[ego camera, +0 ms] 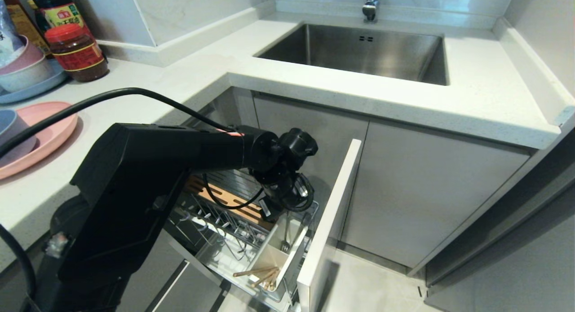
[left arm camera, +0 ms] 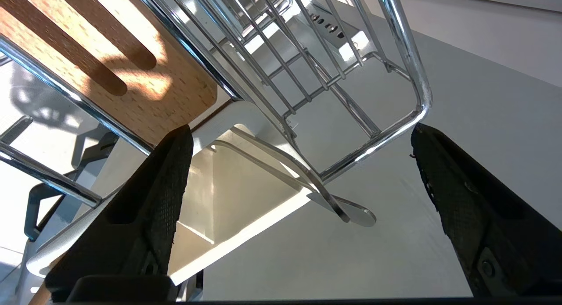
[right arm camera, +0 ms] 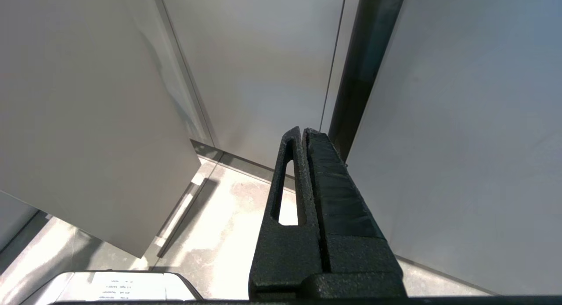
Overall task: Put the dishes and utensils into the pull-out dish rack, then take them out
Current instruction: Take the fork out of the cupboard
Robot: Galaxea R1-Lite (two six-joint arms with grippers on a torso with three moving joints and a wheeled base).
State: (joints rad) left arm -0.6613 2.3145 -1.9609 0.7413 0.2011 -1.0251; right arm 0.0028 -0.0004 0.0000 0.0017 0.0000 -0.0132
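the pull-out dish rack [ego camera: 233, 233] stood drawn out from under the worktop [ego camera: 471, 96]. in its white utensil box [ego camera: 274, 258] the wooden chopsticks [ego camera: 258, 275] lay at the near end, and a metal fork [ego camera: 285, 240] leaned at the far end, beside another slim metal handle [left arm camera: 307, 177]. the left pincer [left arm camera: 303, 195] hung just above that far end, its fingers spread wide and holding nothing. the pink plate [ego camera: 45, 137] lay on the worktop at the left, with the blue-grey bowl [ego camera: 11, 132] on it. the right pincer [right arm camera: 305, 138] was closed and empty, low beside the grey cabinet doors [right arm camera: 263, 68].
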